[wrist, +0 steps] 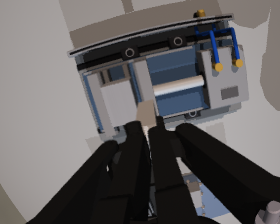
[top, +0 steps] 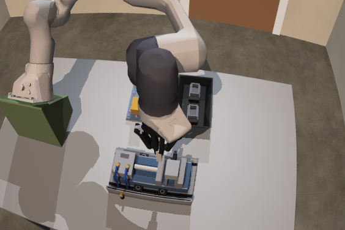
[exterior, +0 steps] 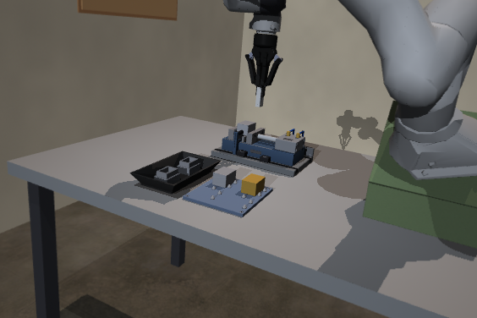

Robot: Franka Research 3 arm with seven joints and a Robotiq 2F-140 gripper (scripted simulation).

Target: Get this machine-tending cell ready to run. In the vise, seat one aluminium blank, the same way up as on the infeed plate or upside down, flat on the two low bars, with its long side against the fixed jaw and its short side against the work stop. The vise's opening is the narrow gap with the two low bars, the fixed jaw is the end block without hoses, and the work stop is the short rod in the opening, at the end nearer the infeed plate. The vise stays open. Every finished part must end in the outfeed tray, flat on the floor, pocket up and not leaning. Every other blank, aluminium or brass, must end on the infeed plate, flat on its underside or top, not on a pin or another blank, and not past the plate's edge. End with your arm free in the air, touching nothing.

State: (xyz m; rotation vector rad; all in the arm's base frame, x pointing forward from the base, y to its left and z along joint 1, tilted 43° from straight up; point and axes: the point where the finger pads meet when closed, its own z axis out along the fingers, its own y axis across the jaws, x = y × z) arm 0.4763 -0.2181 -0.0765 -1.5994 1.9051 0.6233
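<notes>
Two blanks I can see on the infeed plate (exterior: 199,200) by the worktop's near edge: one aluminium blank (exterior: 223,178), one brass blank (exterior: 253,183). From above, my arm hides the grey one. Two finished parts (exterior: 178,168) sit in the outfeed tray (exterior: 145,180). Further back, the vise (exterior: 262,145); its opening is hard to read. High above it, my gripper (exterior: 260,101) is pinched fully together, holding nothing.

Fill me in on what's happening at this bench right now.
A single robot arm holds its gripper high above the vise, fingers shut and holding nothing. Two finished parts sit in the black outfeed tray. An aluminium blank and a brass blank rest on the infeed plate.
</notes>
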